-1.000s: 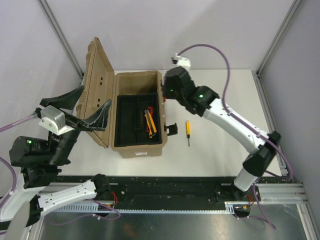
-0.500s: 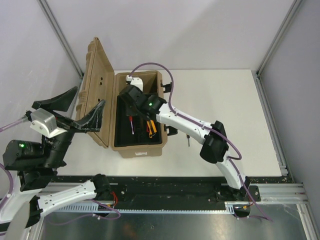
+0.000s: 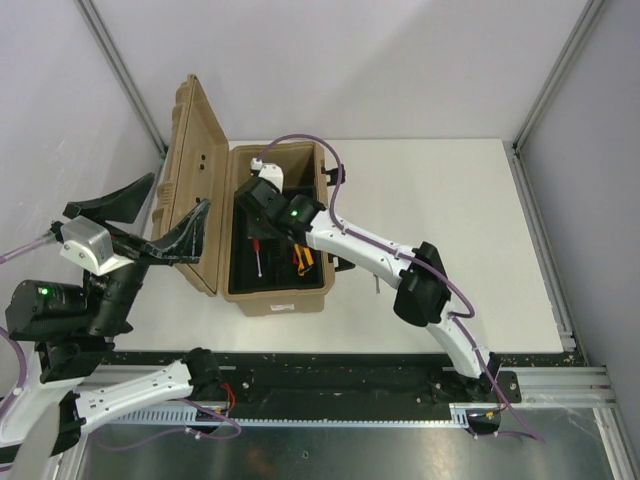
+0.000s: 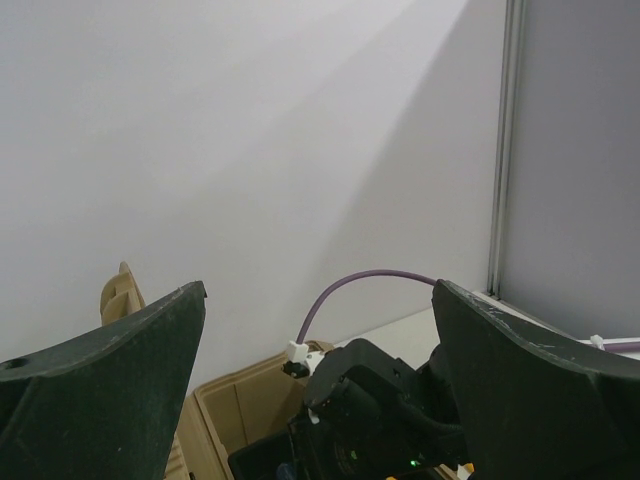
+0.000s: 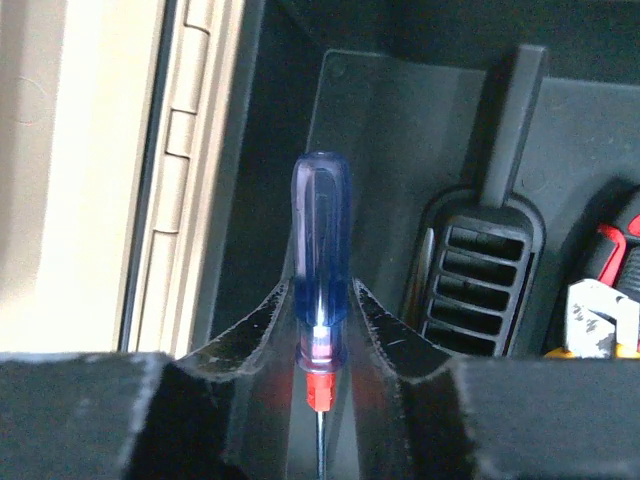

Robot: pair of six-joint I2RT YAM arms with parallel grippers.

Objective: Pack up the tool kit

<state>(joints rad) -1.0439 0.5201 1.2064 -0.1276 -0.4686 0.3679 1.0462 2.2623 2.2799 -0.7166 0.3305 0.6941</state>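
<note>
The left hand [image 3: 180,195] stands at the lower left of the top view. Its fingers are spread wide and hold nothing, just beside the raised lid [image 3: 190,150].

Further in, the right hand [image 3: 258,228] reaches to the centre left of the frame and hangs inside the open case [image 3: 275,295], which sits on the worktop [image 3: 450,200]. Its fingers [image 5: 245,335] are pressed onto a screwdriver [image 5: 321,240], pinching the blue handle just above the red collar. The shaft points toward the near wall of the case. Whether the tool touches the black tray [image 5: 400,180] cannot be told. The knife [image 3: 304,250] and pliers [image 5: 615,255] already lie in the right part of the tray.

Step in hand: placing the screwdriver in the case.

Next move, by judgement: lower the tool until it rests on the tray floor, left of the packed tools. Then spread the fingers and lift straight out, keeping clear of the lid.
</note>
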